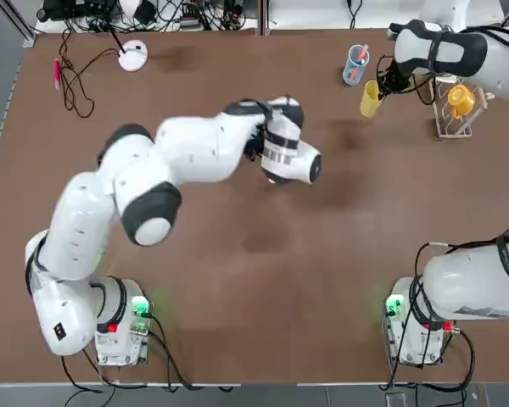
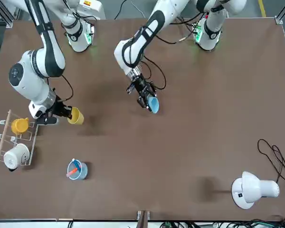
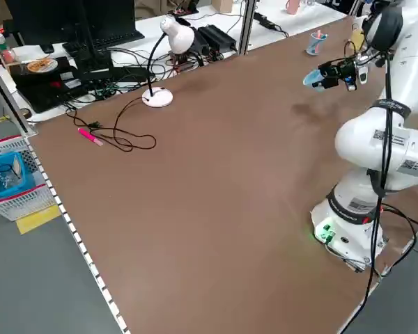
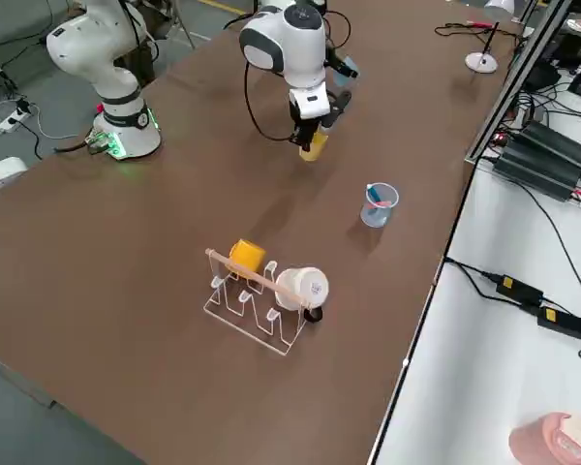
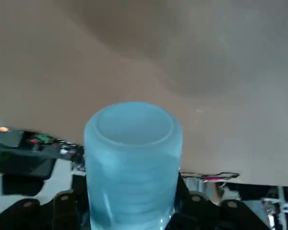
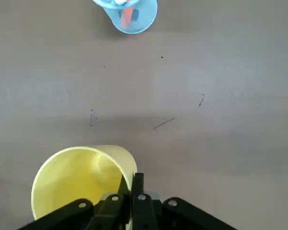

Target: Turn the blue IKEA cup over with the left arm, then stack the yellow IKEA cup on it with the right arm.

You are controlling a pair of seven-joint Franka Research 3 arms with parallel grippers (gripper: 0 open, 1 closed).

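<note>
In the top view, the right arm runs past the picture's right edge and the blue IKEA cup is hidden beneath the left arm. In the right wrist view, the clear blue tumbler [image 6: 143, 19] is cut off by the top edge; the scribbled marks [image 6: 163, 123] on the table are too small to read.

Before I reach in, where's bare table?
Widest patch: between the white lamp and the cup of sticks. Another: front of the right arm's base, toward table centre. Crowded: far right corner, with rack, yellow cup.
</note>
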